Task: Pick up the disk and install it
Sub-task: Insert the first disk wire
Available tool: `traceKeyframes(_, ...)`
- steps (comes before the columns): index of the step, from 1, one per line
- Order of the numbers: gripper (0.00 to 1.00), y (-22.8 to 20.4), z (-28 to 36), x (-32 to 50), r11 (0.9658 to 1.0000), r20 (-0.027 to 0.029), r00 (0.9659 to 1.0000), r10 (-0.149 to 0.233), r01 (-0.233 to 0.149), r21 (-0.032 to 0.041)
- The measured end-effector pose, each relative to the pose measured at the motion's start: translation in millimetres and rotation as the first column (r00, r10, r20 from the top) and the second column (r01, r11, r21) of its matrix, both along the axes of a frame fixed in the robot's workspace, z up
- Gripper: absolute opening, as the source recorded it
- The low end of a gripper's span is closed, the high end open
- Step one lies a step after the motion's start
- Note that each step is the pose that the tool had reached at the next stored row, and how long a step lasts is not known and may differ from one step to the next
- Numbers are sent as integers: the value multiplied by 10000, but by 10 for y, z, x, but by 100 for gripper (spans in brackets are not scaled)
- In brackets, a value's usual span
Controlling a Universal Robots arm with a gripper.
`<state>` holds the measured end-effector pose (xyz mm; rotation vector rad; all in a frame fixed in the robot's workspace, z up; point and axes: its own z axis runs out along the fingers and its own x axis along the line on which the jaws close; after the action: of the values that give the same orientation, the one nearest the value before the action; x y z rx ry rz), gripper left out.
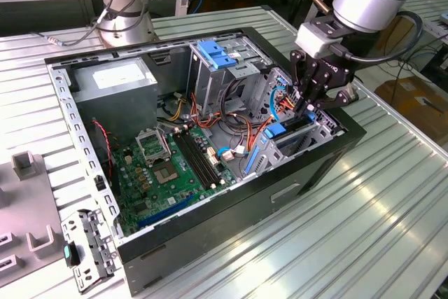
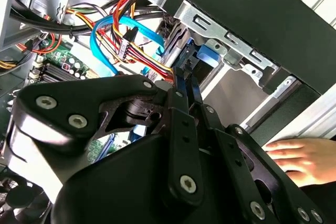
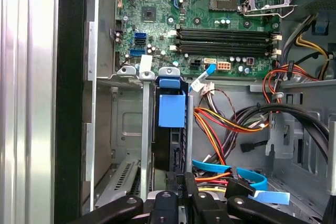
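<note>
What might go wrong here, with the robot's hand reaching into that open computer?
The robot's black hand hangs right by the bundle of orange, red and yellow wires and the flat blue cable; it might snag them. The flat grey disk with its blue plastic rail stands in a narrow metal bay, so a slight tilt might jam it. A person's bare hand lies close to the black computer case, near the arm.
</note>
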<state>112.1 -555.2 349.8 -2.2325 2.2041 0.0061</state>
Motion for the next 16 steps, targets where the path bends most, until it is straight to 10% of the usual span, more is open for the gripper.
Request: traceKeyframes(16,17,-1,-13,0,10000,0,10000,-52,52,1)
